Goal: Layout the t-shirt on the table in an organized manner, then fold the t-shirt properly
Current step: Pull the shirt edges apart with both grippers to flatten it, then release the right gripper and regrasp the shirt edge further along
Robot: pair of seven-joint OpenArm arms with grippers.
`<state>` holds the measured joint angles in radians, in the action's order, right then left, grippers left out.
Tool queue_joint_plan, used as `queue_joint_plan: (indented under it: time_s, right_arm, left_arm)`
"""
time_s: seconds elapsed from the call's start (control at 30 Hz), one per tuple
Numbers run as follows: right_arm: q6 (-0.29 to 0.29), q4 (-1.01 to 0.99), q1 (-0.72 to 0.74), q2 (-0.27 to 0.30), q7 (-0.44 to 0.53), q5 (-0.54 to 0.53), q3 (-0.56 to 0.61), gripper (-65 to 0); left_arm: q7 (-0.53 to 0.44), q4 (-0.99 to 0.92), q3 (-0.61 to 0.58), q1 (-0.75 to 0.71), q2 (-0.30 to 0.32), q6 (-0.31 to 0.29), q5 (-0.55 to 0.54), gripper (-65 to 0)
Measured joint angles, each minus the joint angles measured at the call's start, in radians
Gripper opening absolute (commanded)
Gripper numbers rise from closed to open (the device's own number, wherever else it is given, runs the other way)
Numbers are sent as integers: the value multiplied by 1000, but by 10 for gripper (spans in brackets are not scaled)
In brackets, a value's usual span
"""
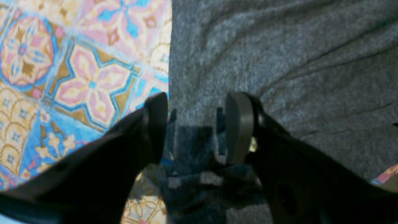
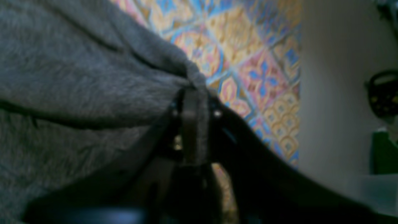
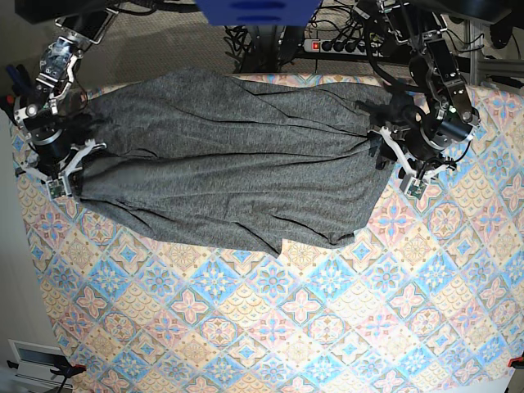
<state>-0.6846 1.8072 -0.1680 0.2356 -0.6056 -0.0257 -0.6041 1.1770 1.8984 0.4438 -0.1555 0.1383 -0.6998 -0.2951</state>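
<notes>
Spreading step, base view: the t-shirt (image 3: pixel 221 172) lies stretched across the far half of the table (image 3: pixel 327 327), 1 gripper at each end. Left wrist view: left gripper (image 1: pixel 195 129) fingers parted, straddling the shirt's edge, not pinching it. Right wrist view: right gripper (image 2: pixel 194 124) has a bunched corner between narrow jaws (clamped or letting go, can't tell). Next move likely calls for smoothing wrinkles, then regripping for fold 1.
</notes>
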Motion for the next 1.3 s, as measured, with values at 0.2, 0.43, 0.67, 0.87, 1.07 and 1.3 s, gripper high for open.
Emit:
queue_joint_plan:
  time_s: [0.2, 0.43, 0.67, 0.87, 1.07, 1.3]
  right_arm:
    - [0, 5, -1, -6, 10, 0, 0, -394]
    - [0, 6, -3, -6, 10, 0, 0, -393]
    - [-21, 2, 18, -6, -2, 0, 204, -393]
    - [7, -35, 255, 7, 31, -5, 339, -394]
    - [-12, -264, 293, -5, -11, 15, 452, -394]
    - [5, -424, 412, 5, 94, -6, 515, -394]
  left_arm:
    - [0, 0, 0, 0, 3, 0, 0, -355]
    - [0, 0, 0, 0, 8, 0, 1, -355]
    - [0, 0, 0, -3, 8, 0, 0, -355]
    - [-1, 0, 0, -2, 8, 0, 0, -355]
    - [-1, 0, 0, -3, 9, 0, 1, -355]
    - [-2, 0, 0, -2, 8, 0, 0, -355]
